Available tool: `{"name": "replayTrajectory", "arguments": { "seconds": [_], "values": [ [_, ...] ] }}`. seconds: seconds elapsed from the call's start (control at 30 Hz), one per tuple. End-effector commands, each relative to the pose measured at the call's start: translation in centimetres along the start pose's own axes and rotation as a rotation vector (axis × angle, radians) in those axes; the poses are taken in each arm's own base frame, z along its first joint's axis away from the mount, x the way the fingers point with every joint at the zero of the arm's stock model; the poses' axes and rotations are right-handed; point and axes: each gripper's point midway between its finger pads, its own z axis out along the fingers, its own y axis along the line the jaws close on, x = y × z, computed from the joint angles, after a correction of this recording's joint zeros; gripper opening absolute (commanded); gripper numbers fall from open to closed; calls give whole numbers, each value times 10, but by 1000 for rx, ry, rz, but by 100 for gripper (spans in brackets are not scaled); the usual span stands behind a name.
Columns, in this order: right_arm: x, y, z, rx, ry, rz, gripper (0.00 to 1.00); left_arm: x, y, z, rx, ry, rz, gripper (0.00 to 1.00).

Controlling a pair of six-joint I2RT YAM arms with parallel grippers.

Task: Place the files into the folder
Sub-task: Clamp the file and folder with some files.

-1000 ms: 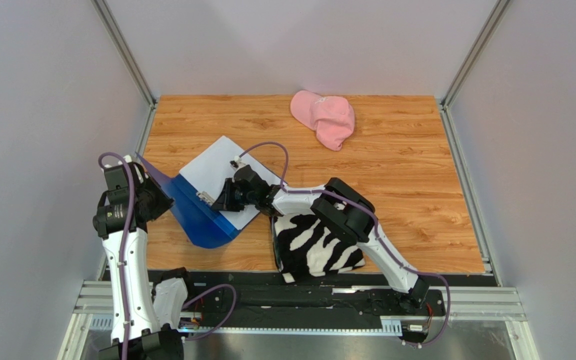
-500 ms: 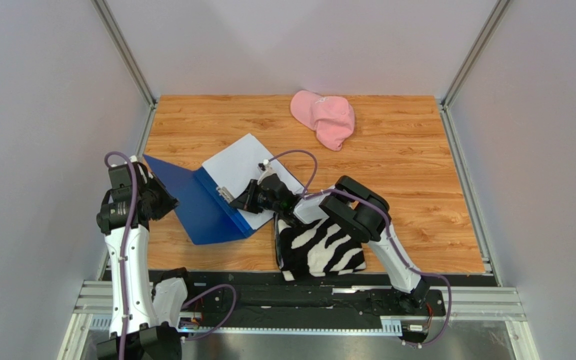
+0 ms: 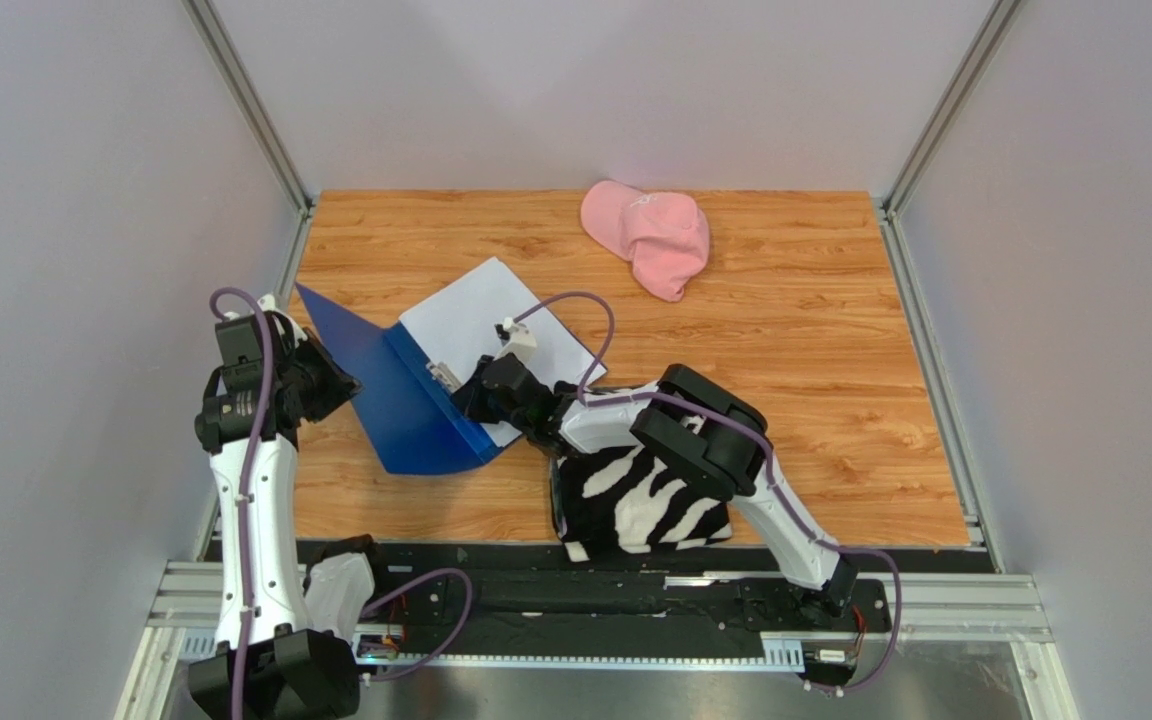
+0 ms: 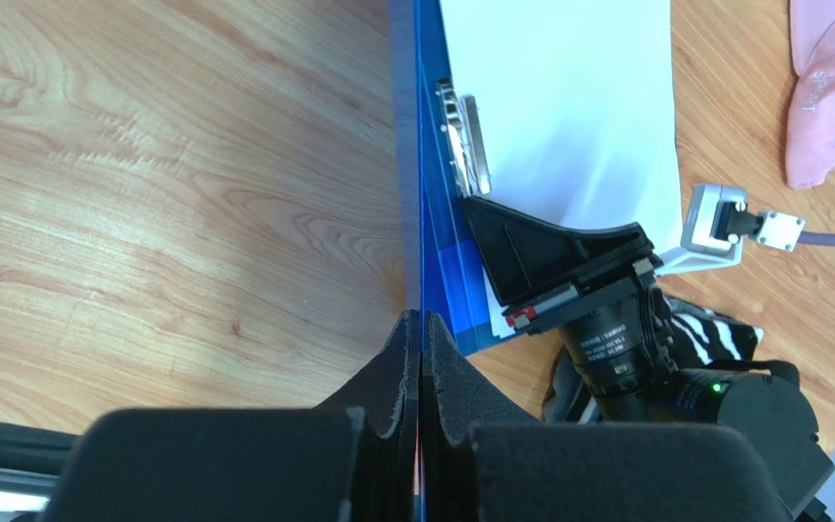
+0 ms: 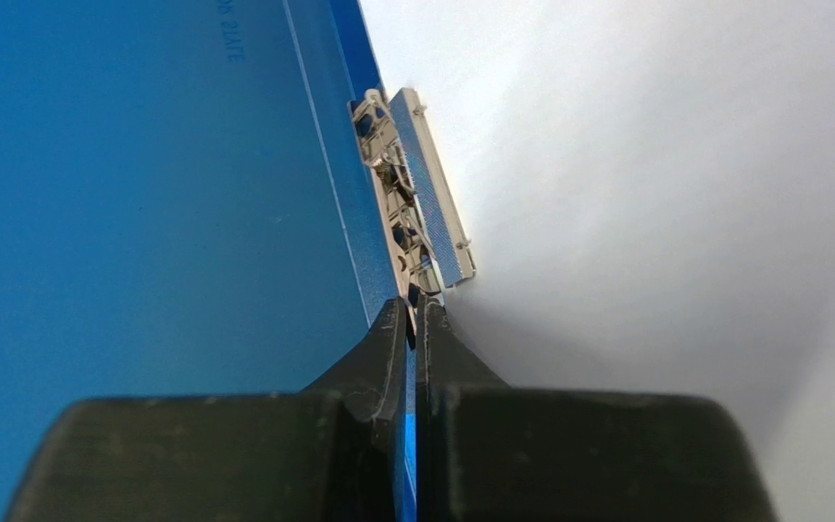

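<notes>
The left gripper (image 4: 420, 326) is clamped tight on the edge of the blue folder (image 3: 402, 405), holding its cover tilted up off the wooden table (image 3: 823, 375). The files (image 3: 504, 308) lie inside on the back half, beside the metal clip (image 5: 416, 196). The right gripper (image 5: 411, 315) is closed, tips at the clip's near end; whether it pinches anything I can't tell. A zebra cloth (image 3: 635, 507) lies under that arm.

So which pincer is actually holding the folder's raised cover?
The left pincer: it's clamped on the upright blue cover's edge. The right pincer sits shut beside the metal clip.
</notes>
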Motion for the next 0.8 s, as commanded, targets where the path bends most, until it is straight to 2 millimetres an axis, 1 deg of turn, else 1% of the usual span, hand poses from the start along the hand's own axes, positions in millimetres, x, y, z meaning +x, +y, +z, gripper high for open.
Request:
{"name": "replayTrajectory", "arguments": {
  "seconds": [0.0,0.03,0.1,0.13,0.17,0.2,0.27,0.3,0.33,0.37,0.4,0.43,0.47,0.5,0.53,0.57,0.6,0.63,0.7,0.77],
  "values": [
    [125,-258,-74,827,433,-323,0,10,-1,-8,1,30,9,0],
    [135,-274,-84,890,472,-337,0,9,-1,-9,-3,31,14,0],
    [132,-277,-87,914,431,-343,0,5,-3,-11,0,21,14,0],
    [135,-280,-90,917,416,-314,0,4,-4,-11,1,19,15,0],
    [145,-294,-99,925,447,-299,0,3,-3,-10,-3,13,18,0],
    [159,-291,-89,851,491,-234,0,1,-2,-9,-11,5,20,0],
    [175,-294,-90,818,549,-187,0,-2,1,-7,-29,7,33,0],
    [172,-289,-85,790,539,-181,0,-2,2,-7,-34,10,38,0],
    [170,-283,-82,757,542,-190,0,-3,2,-7,-38,16,47,0],
    [163,-261,-76,682,537,-178,0,-3,2,-7,-37,18,51,0],
    [160,-253,-75,635,526,-182,0,-3,2,-8,-36,19,51,0],
    [153,-239,-68,577,506,-182,0,-3,1,-10,-28,8,51,0],
    [147,-228,-66,534,514,-201,0,-2,0,-10,-24,4,49,0],
    [135,-208,-61,484,498,-199,0,-2,0,-12,-23,-2,49,0],
    [130,-196,-58,438,502,-203,0,-2,-1,-12,-19,-1,52,0],
    [130,-182,-58,375,544,-194,2,-1,-2,-12,-12,2,51,0],
    [127,-171,-57,352,561,-187,2,-1,-2,-13,-12,2,54,0],
    [122,-159,-52,322,565,-180,4,0,-1,-13,-13,4,53,0],
    [122,-147,-53,278,608,-139,7,2,-1,-14,-13,8,57,0],
    [117,-133,-52,224,626,-96,9,2,-1,-15,-11,5,61,0]
  ]
}}
